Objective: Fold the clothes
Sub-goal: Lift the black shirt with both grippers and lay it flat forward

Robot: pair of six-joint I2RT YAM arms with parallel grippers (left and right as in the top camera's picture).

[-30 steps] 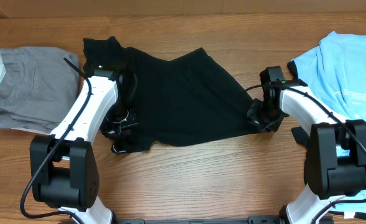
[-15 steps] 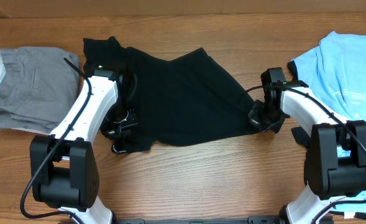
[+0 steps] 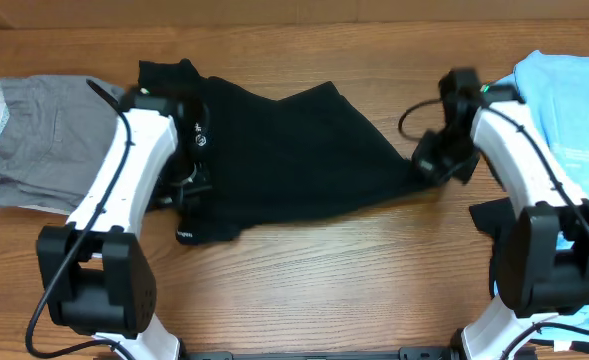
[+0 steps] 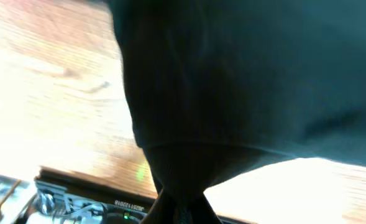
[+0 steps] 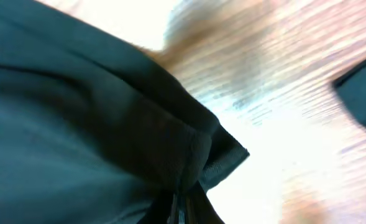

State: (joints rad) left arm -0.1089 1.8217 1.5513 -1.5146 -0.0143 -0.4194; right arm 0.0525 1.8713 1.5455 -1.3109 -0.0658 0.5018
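Note:
The black tee (image 3: 294,160) lies spread across the middle of the table in the overhead view. My left gripper (image 3: 187,185) is shut on its left edge, and my right gripper (image 3: 437,163) is shut on its right corner. In the left wrist view the black cloth (image 4: 245,81) bunches down into the closed left gripper (image 4: 183,210). The right wrist view shows a hemmed fold of the tee (image 5: 77,124) pinched in the right gripper (image 5: 184,210). A light blue tee (image 3: 564,110) lies at the far right.
A folded grey garment (image 3: 44,140) sits at the left edge of the table. A small dark piece (image 3: 489,215) lies on the wood by the right arm. Bare wooden tabletop (image 3: 324,280) stretches along the front, between the two arm bases.
The right gripper has closed on the tee's right corner. Both arms have risen, drawing the tee's edges with them.

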